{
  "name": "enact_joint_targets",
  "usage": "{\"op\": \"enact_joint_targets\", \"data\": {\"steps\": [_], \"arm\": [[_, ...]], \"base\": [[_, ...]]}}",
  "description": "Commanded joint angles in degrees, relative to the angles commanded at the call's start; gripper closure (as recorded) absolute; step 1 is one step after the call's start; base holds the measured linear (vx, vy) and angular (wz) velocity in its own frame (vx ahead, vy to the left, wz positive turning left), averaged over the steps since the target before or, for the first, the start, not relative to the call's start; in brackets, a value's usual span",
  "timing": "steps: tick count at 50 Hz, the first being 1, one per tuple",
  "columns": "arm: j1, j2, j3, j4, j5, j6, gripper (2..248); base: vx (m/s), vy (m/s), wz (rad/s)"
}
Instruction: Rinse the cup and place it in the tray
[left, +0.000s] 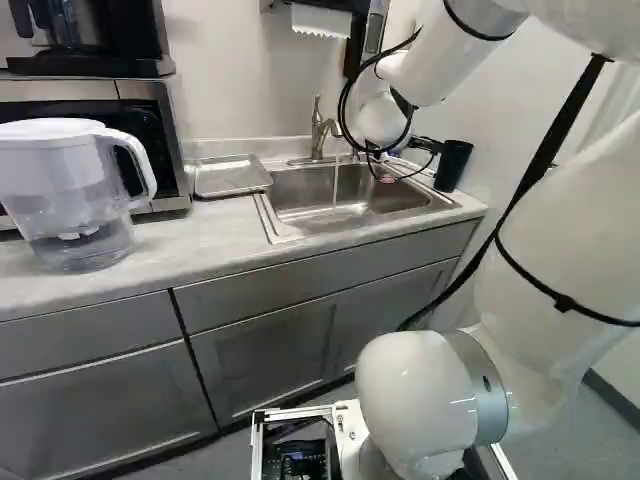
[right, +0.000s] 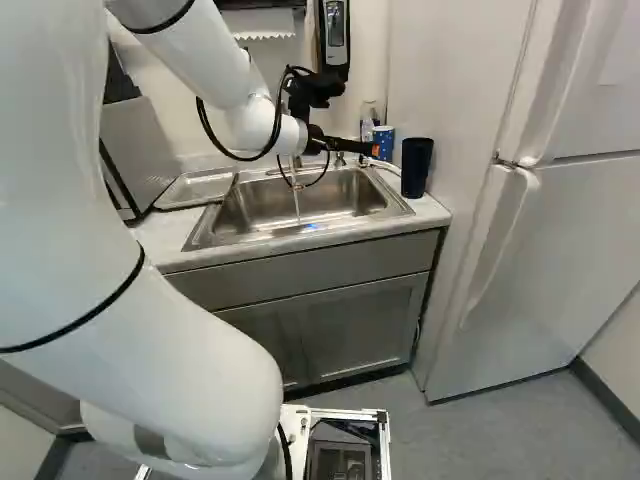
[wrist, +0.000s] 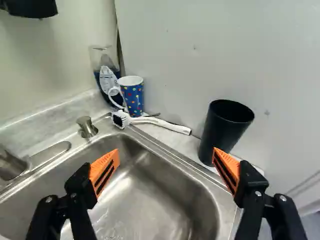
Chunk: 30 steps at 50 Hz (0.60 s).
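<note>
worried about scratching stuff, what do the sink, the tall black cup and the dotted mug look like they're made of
Sink: metal, likely brushed stainless steel, from its soft grey glare.
Tall black cup: plastic or coated metal, can't tell which; smooth with a dull surface.
Dotted mug: probably glazed ceramic; white rim and looped handle.

Beside the sink (wrist: 150, 192), the inner bottom of the dark cup (wrist: 217, 137) seems hidden; wrist view cuts the faucet (wrist: 10, 166).
</note>
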Motion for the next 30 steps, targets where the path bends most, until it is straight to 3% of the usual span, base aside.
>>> {"op": "enact_joint_targets", "data": {"steps": [30], "arm": [[-1.59,-3.64,-0.58,3.56,10.07,0.0,3]], "base": [[0.0,0.0,0.0]]}}
